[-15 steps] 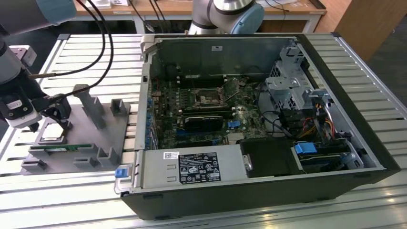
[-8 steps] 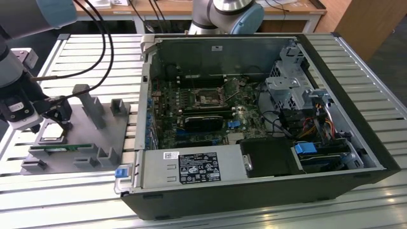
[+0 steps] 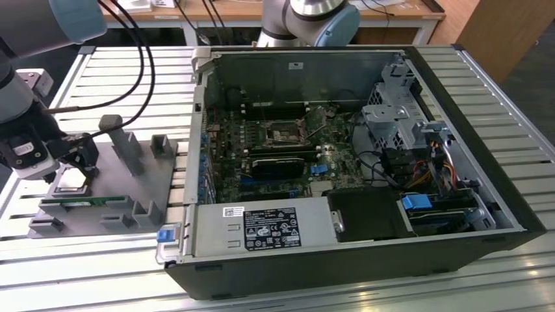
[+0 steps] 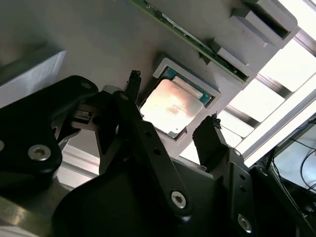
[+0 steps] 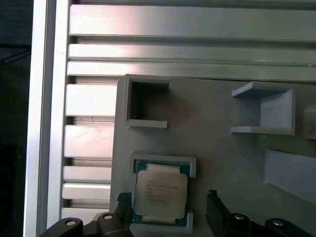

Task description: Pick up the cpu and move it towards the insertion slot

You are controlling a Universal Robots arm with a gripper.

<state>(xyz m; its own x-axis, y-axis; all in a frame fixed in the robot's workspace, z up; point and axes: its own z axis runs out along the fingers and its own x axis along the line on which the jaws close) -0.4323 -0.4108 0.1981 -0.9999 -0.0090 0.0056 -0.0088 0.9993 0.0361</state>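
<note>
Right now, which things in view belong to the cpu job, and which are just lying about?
Part of the job: the cpu, seated in the grey holder; the gripper, open, its fingers either side of the cpu; the insertion slot.
Just lying about: the green memory stick; the long black card; the power supply.

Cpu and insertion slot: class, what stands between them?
In the exterior view, the grey holder's upright posts and the computer case's side wall stand between the cpu and the insertion slot.
</note>
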